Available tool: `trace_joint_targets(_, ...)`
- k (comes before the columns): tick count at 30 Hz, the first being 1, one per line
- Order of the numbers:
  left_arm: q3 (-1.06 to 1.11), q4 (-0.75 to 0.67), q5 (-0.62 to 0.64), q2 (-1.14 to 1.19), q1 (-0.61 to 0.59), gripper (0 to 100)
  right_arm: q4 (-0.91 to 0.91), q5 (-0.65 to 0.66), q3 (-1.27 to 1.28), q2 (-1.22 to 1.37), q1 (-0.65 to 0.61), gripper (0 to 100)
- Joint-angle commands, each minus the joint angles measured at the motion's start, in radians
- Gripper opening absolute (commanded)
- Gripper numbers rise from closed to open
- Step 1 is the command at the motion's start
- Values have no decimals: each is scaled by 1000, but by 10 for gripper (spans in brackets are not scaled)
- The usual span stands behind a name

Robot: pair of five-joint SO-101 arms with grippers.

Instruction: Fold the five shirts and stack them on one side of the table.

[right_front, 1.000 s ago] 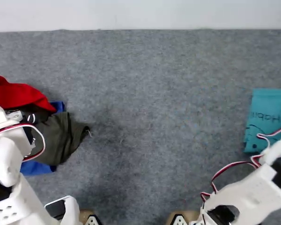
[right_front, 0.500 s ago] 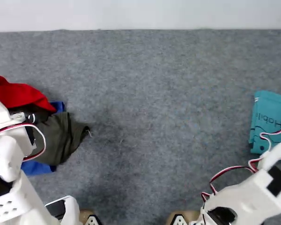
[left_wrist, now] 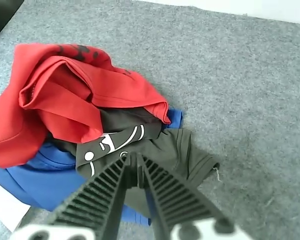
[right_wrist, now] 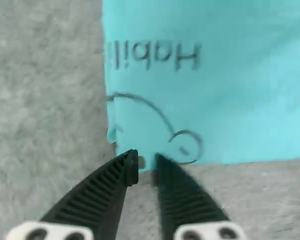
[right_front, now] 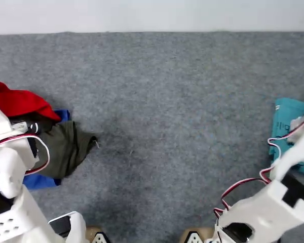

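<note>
A folded teal shirt [right_front: 283,119] lies at the table's right edge, partly under my right arm [right_front: 289,177]. In the right wrist view my right gripper [right_wrist: 145,162] is closing over the near edge of the teal shirt [right_wrist: 205,75], its jaws almost together. At the left lies a loose pile: a red shirt [right_front: 17,101] on top, then an olive shirt with white print [left_wrist: 115,137] and a blue shirt [right_front: 38,181]. My left gripper [left_wrist: 136,161] hangs shut and empty well above the olive shirt [left_wrist: 177,150].
Grey carpet [right_front: 167,101] covers the table, with a wide bare stretch between the pile and the teal shirt. A white wall [right_front: 152,15] runs along the far edge. A bit of white cloth [left_wrist: 5,212] peeks out beside the blue shirt [left_wrist: 35,180].
The teal shirt has slid a little toward the right edge, and my right arm now covers more of it. The left arm and the pile have barely moved.
</note>
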Motion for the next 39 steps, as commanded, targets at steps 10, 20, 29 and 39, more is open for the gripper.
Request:
trace_joint_targets(10, -2, 11, -8, -2, -3, 14, 395, -12, -38, -176, -15, 9)
trace_joint_targets(20, 45, -40, -282, 12, -5, 16, 418, -9, 190, -493, 12, 9)
trace_joint_targets(29, -45, -152, -296, 313, -192, 173, 412, -6, 483, -713, 12, 10)
trace_joint_targets(39, -323, -273, -434, 483, -267, 244, 417, -8, 592, -733, 13, 10)
